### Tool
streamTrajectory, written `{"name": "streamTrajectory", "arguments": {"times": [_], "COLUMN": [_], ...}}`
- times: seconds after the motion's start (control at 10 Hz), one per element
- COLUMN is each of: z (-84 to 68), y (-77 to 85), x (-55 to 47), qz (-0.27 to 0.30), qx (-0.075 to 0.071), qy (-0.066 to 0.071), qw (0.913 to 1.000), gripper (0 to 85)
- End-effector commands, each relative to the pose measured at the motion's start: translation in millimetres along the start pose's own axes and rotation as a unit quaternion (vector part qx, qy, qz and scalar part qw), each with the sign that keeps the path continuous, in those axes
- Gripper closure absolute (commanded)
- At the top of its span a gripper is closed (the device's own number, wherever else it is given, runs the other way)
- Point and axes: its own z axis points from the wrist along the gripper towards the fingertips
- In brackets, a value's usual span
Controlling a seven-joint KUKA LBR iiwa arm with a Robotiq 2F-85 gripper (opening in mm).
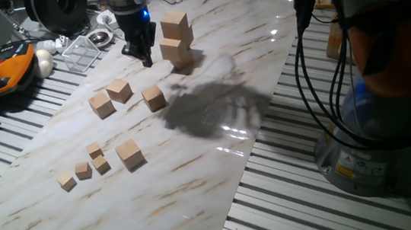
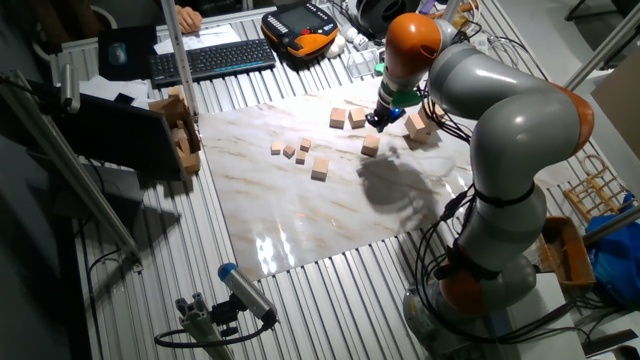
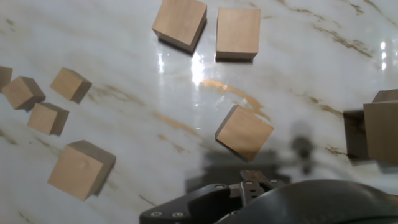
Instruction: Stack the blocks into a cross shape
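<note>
Presently: blocks stack (image 1: 176, 38) at bench (image 1: 196, 169) 1 o'clock; four loose blocks (image 1: 154, 97) mid-bench; tiny cubes (image 1: 83, 170) at 8 o'clock. Gripper (image 1: 142, 54) just left of stack, holding nothing; jaws fully shut.

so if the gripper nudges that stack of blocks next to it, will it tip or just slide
The stack of blocks may well tip: its upper block sits offset and twisted on the lower ones, not flush. The marble-look tabletop looks glossy, so the base might slide first on a low push. The blocks look like rigid wood and shouldn't deform. The gripper stands close beside it.
</note>
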Motion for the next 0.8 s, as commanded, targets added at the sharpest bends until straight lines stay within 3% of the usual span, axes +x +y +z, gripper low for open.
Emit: {"name": "streamTrajectory", "arguments": {"times": [0.0, 0.2, 0.7], "z": [0.3, -4.3, -24.5], "y": [0.0, 0.7, 6.6], "x": [-1.8, -8.3, -21.8], "qz": [0.003, 0.013, 0.026], "qx": [-0.001, 0.007, 0.01], "qy": [0.0, 0.002, 0.013], "qw": [1.0, 0.9999, 0.9995], "gripper": [85.0, 85.0, 85.0]}}
